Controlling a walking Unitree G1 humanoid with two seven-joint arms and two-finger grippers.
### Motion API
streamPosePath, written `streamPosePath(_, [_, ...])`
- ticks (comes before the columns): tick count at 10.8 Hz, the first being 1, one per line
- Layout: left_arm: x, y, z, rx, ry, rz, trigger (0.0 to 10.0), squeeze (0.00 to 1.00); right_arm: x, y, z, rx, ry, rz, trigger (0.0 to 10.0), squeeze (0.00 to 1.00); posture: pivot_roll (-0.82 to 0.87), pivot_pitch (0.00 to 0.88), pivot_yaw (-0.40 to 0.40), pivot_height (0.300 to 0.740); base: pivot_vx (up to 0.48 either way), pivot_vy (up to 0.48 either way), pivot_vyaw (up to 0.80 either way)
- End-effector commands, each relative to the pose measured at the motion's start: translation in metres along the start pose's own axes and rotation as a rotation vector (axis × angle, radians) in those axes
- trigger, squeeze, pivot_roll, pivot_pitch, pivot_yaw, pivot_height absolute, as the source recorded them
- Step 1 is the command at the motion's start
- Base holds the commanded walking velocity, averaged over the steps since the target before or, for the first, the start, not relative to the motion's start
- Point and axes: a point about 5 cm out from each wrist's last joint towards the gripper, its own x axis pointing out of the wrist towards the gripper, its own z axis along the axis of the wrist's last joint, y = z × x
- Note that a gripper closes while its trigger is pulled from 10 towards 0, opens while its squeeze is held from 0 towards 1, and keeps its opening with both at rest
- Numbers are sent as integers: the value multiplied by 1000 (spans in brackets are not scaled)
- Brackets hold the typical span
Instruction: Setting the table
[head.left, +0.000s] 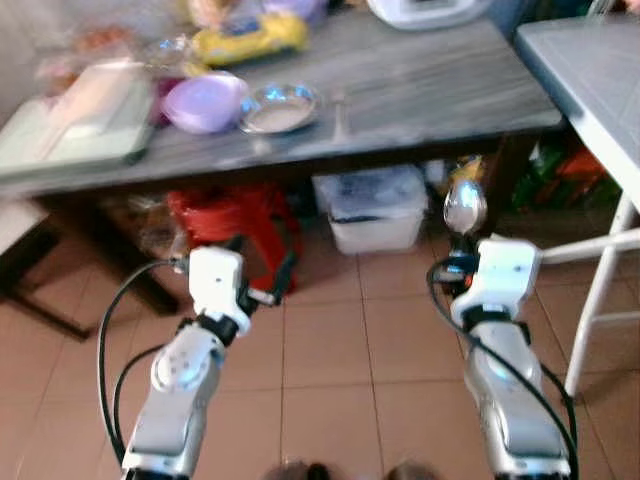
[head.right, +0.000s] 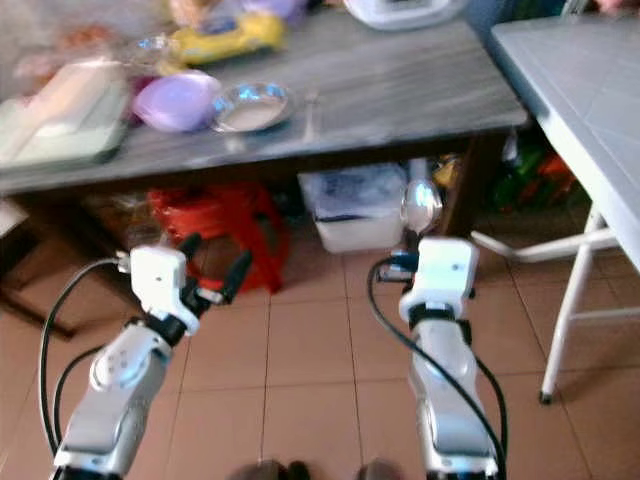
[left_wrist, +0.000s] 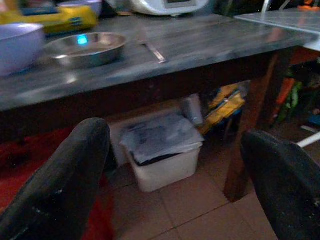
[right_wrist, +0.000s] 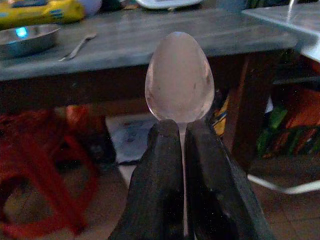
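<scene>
Pinching the spoon (right_wrist: 179, 80) by its neck, our right gripper (right_wrist: 181, 135) has both black fingers (right_wrist: 156, 170) pressed together on the handle just below the bowl, so the bowl stands upright and clear above the fingertips. We judge the hold sits low on the neck to keep the spoon from swinging while we carry it, and to leave the bowl end free to be laid down first.

Our left gripper (head.left: 262, 270) has its fingers (left_wrist: 65, 185) spread wide and holds nothing (ready, we think, to steady a dish or pick up the next piece).

Outward from the right gripper, at about eleven o'clock in the head views, the grey wood-grain table (head.left: 420, 90) carries a shallow metal dish (head.left: 279, 107) with a lilac bowl (head.left: 205, 100) touching it at nine o'clock. Just beside the dish at three o'clock lies another piece of cutlery (right_wrist: 77, 46), too blurred to name surely. A yellow packet (head.left: 250, 38) lies at twelve o'clock of the dish, and a pale green tray (head.left: 70, 135) further off at nine.

Under the table stand a red plastic stool (head.left: 235, 230) and a white lidded box (head.left: 375, 210). A second, light grey table (head.left: 590, 70) stands at two o'clock. Both arms hang short of the table edge, so the spoon is not yet set.
</scene>
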Motion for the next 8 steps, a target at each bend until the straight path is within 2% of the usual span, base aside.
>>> streamPosePath(1, [0,-2,0,2,2,-10,10000,0,1,-2,3,-1,-14,-1,10000,0,-59,192,147,740,480,0,0])
streamPosePath(6, [3,-7,0,-2,2,-14,10000,0,4,0,7,-19,-29,20,10000,0,-67,194,142,740,480,0,0])
streamPosePath(7, [4,-7,0,-2,1,-12,10000,0,5,2,9,-46,-47,41,10000,0,-67,195,141,740,480,0,0])
streamPosePath(8, [5,-8,0,-1,-1,-12,10000,0,6,4,11,-51,-56,50,10000,0,-70,197,142,740,480,0,788])
